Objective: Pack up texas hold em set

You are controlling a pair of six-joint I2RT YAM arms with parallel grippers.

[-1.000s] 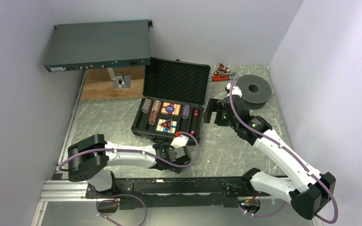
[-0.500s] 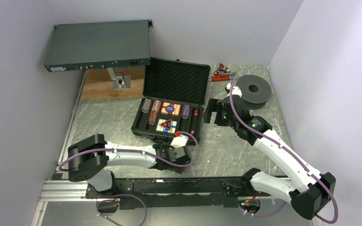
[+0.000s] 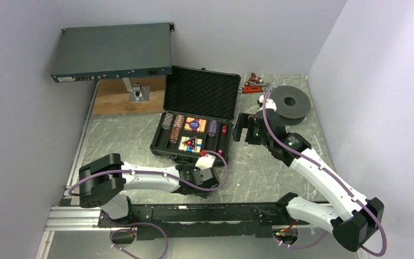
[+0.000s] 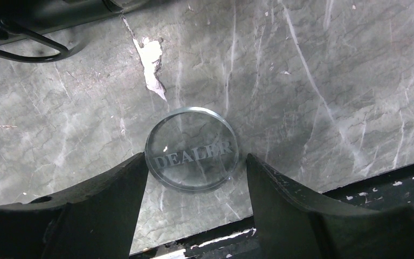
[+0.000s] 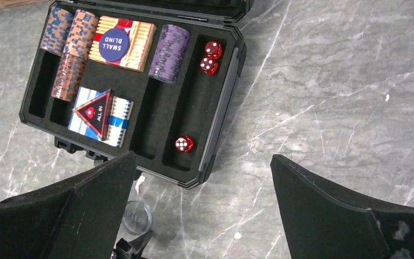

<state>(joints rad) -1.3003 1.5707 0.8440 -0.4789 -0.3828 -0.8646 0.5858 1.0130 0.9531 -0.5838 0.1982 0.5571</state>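
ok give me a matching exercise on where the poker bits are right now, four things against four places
Things
1 dealer button
2 all in marker
3 small blind disc
4 purple chips

Places
a on the blue deck
b on the table, between the tips of the left hand
c in a slot of the case, beside the red dice
d on the orange deck

Pairs: 1-b, 2-a, 3-d, 4-c

Case lid (image 5: 194, 7) mostly beyond right wrist view's top edge.
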